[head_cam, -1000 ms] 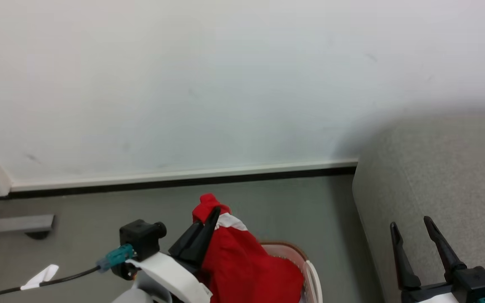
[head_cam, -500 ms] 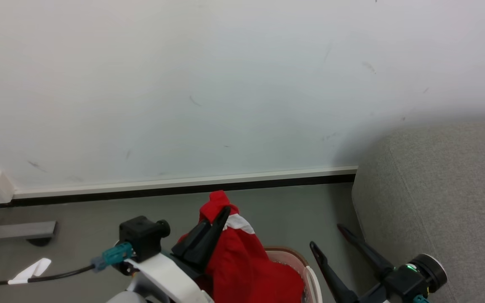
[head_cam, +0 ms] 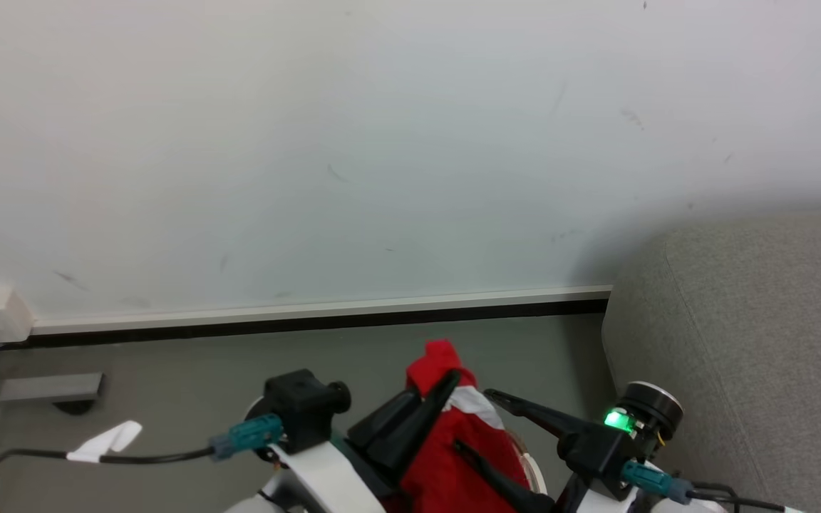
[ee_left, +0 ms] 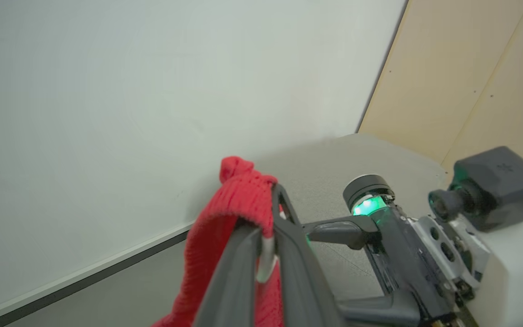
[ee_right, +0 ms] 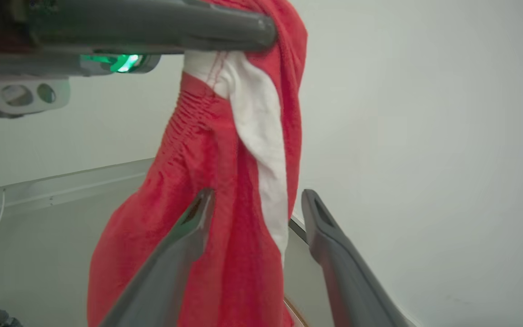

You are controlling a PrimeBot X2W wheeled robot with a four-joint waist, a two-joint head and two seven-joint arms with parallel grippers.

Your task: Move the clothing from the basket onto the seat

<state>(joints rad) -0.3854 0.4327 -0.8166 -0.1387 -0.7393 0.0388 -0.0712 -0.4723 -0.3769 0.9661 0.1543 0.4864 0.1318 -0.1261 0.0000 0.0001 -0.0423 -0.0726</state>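
Left hand [head_cam: 450, 381] pinches the top of the red clothing [head_cam: 467, 456], fabric dangling beneath it over the basket [head_cam: 530, 472]. Right hand [ee_right: 258, 195] gapes wide and empty, fingers straddling the cloth. Swing toward the seat [head_cam: 752, 342] beyond the right hand, and a trailing hem could snag the rim.

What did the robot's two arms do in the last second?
The right gripper swung left, from over the big grey fabric seat to the bright red, white-striped soft garment. Its open fingers now seem to flank the hanging cloth. The left gripper carried the garment slightly toward the seat. Unchanged: left gripper shut on the garment, right gripper open.
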